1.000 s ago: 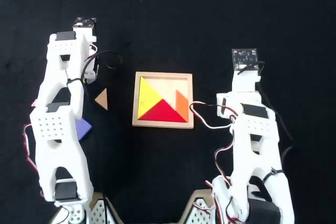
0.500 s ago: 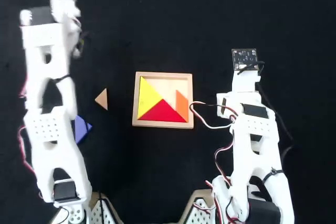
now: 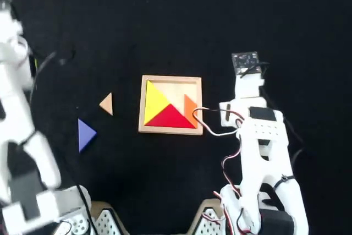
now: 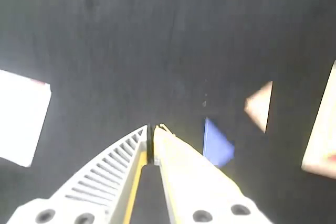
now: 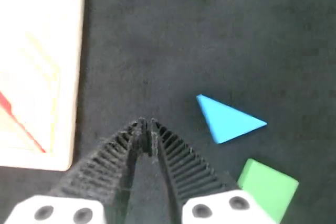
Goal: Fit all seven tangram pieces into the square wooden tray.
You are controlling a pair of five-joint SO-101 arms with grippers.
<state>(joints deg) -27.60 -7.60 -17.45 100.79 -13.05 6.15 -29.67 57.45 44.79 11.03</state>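
The left gripper (image 4: 152,128) and the right gripper (image 5: 144,124) are both seen pressed together, with nothing held. A blue triangle (image 3: 85,134) is seen at the lower left of the table (image 3: 220,26), with a tan triangle (image 3: 107,104) just beyond it. The tray (image 3: 170,80) is found mid-frame, and a yellow piece (image 3: 155,104), a red piece (image 3: 171,118) and an orange piece (image 3: 190,109) are laid inside.

Black table (image 3: 165,26), wooden tray (image 3: 170,78), tan triangle (image 3: 107,104), blue triangle (image 3: 85,134), cyan triangle (image 5: 228,120), green block (image 5: 268,187)
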